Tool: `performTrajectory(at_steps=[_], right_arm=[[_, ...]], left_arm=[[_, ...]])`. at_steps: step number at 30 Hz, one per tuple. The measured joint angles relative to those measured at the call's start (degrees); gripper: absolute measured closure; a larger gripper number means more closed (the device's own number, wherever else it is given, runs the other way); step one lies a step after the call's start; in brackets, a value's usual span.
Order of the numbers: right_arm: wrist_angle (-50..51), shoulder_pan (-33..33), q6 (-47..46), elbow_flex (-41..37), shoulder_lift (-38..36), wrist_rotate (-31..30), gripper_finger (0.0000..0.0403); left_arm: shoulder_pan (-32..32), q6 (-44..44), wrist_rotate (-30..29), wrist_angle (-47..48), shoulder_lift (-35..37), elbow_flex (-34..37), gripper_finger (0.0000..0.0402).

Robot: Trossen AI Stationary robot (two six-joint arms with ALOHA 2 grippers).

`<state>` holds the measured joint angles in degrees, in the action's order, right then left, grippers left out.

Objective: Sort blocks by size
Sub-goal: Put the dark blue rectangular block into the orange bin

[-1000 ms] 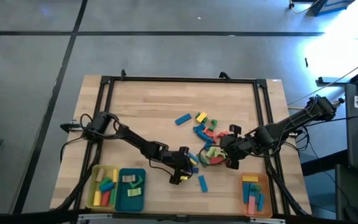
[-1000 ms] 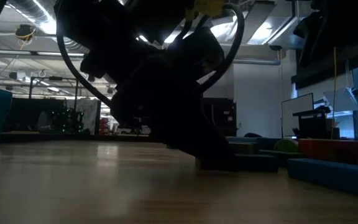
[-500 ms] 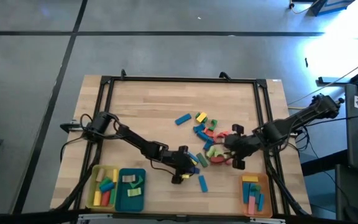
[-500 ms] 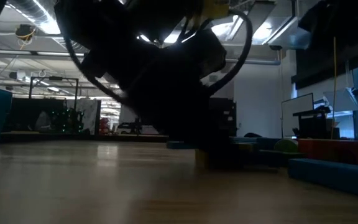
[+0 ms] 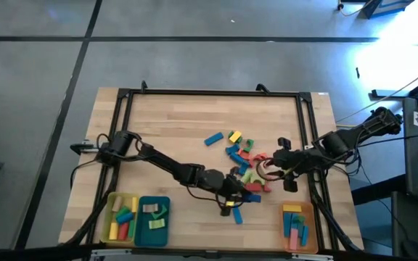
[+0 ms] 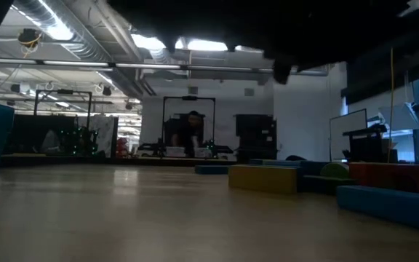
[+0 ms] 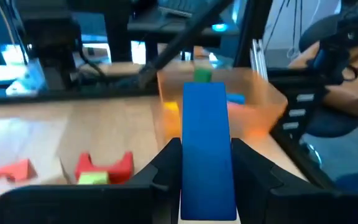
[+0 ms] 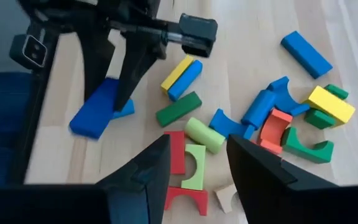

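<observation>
My left gripper (image 5: 231,203) is shut on a long blue block (image 7: 207,143), which also shows in the right wrist view (image 8: 95,118). It hangs over the near side of the pile of loose blocks (image 5: 242,156). My right gripper (image 5: 271,165) hovers open above the pile's right side, and the blocks (image 8: 260,118) on the wood show through its gap. A yellow block and a blue block (image 8: 182,74) lie side by side on the table under my left arm. My left gripper pinches the blue block's two long sides (image 7: 185,168) between its two fingers. The block lies along the fingers and sticks out past their tips. The fingers come nearly level from the table's left, pointing toward the orange tray. The block is lifted clear of the table.
An orange tray (image 5: 297,226) with several blocks stands at the near right and shows ahead of the held block (image 7: 253,99). A yellow tray (image 5: 120,217) and a teal tray (image 5: 153,221) stand at the near left. A black frame (image 5: 209,93) borders the table.
My left gripper has risen out of the low view and gone toward the table's right edge, lifting the blue block off the table. My right gripper has drawn back toward the table's right edge and risen a little, still open.
</observation>
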<state>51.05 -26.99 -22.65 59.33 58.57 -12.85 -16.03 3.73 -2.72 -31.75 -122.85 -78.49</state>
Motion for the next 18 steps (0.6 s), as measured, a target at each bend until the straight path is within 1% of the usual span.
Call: performTrajectory(at_steps=[2,5,7,12,15,18], right_arm=[[-0.2,0.0,-2.3,0.0,0.1,1.3,0.0243],[-1.0,0.0,-5.6,0.0,0.6,4.1,0.0243],[-2.0,-0.1,-5.2,0.0,1.3,5.2,0.0243],[-5.2,-0.7,1.0,0.0,2.3,6.4,0.0243],[-5.7,-2.8,6.7,0.0,3.3,5.6,0.0243],[-7.0,-5.8,11.1,0.0,4.1,4.9,0.0243]], left_arm=[[0.0,-1.2,0.0,0.0,-0.7,-2.3,0.0316],[0.1,-1.3,0.2,0.0,-0.6,-4.0,0.0316],[0.2,1.4,0.3,1.3,-0.3,-4.1,0.0316],[0.9,13.1,4.8,1.3,-0.2,-4.0,0.0316],[1.5,19.2,6.4,1.7,-0.2,-3.9,0.0300],[2.1,22.7,8.4,0.9,-0.2,-3.9,0.0292]])
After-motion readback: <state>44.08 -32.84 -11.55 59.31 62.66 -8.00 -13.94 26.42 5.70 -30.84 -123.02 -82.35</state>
